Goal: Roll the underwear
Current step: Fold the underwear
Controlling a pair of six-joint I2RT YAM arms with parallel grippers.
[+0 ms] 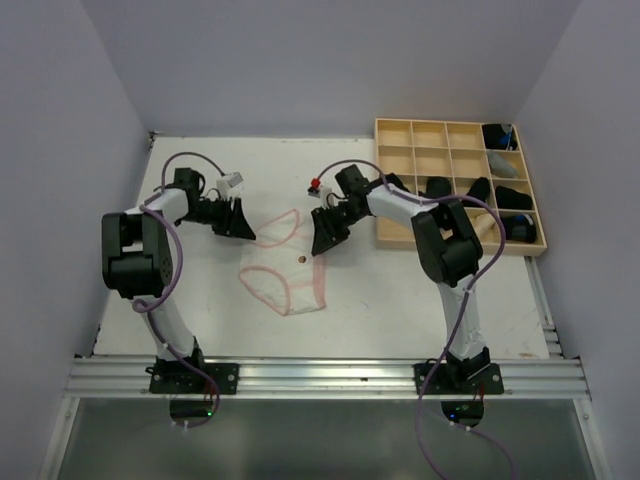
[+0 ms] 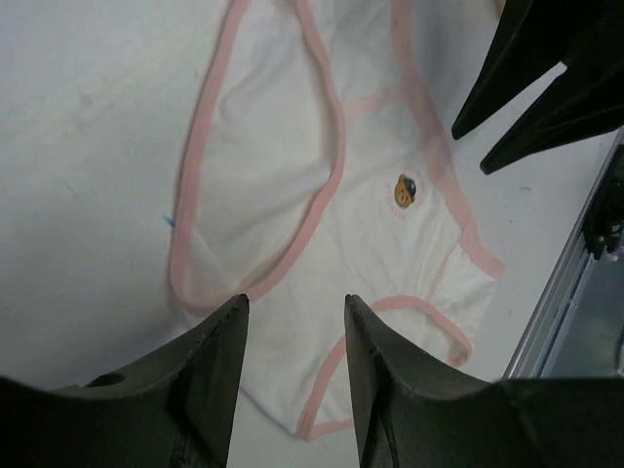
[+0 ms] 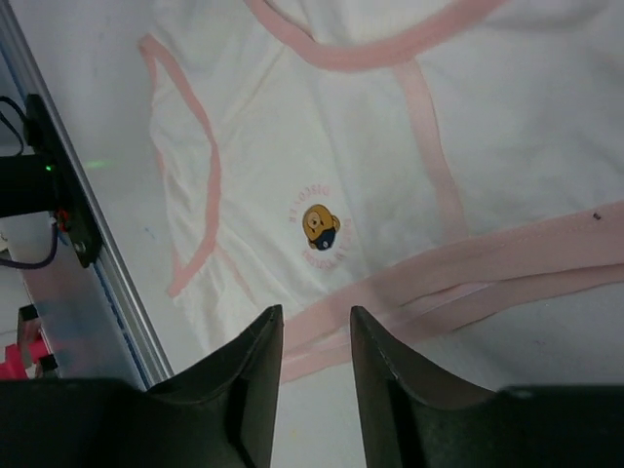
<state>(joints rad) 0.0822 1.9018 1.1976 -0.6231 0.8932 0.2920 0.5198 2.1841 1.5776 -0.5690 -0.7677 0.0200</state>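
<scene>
1. Now, the white briefs (image 1: 285, 275) with pink edging lie spread out and unrolled on the table (image 1: 380, 310), midway between the two arms and nearer the rail (image 1: 320, 375) than the far wall.
2. A small bear badge (image 3: 320, 225) shows on the cloth, facing up.
3. The left gripper (image 1: 237, 222) hangs at the briefs' far left corner. In the left wrist view its fingers (image 2: 219, 361) stand apart with nothing between them, only cloth and pink edging below the gap.
4. The right gripper (image 1: 325, 238) hangs at the far right edge of the briefs. In the right wrist view its fingers (image 3: 258, 370) are also apart, and a doubled pink band runs beneath the gap. Whether the tips touch the cloth cannot be told.
5. The two grippers face each other across the briefs, and the right one's dark fingers show in the upper right corner of the left wrist view.
6. A wooden grid tray (image 1: 440, 121) sits at the table's far right. Black rolls (image 1: 515, 198) and one grey one fill its right-hand compartments, and two more lie in the middle row, partly behind the right arm.
</scene>
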